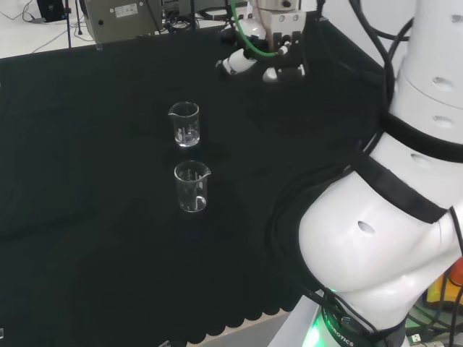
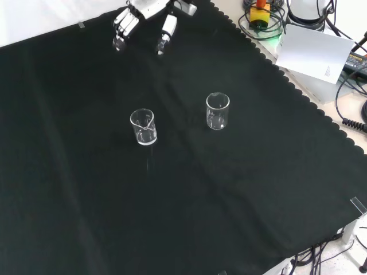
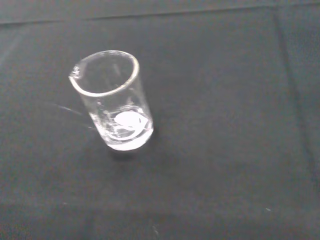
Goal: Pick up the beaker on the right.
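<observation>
Two empty clear glass beakers stand upright on the black cloth. In the head view, one beaker (image 1: 185, 124) is farther off and the other beaker (image 1: 192, 186) is nearer. In the front view, these are the left beaker (image 2: 143, 127) and the right beaker (image 2: 218, 110). The hand (image 1: 242, 62) hovers above the cloth, to the right of and beyond both beakers in the head view. In the front view the hand (image 2: 129, 22) is at the top edge. Its fingers (image 2: 119, 31) hang relaxed and apart from the thumb, holding nothing. The wrist view shows one beaker (image 3: 112, 102) with its spout; which of the two it is I cannot tell.
Bare black cloth (image 2: 189, 195) lies all around the beakers. The arm's white links (image 1: 391, 217) fill the right of the head view. A white box (image 2: 315, 48) and cables lie off the cloth's scalloped edge at the front view's upper right.
</observation>
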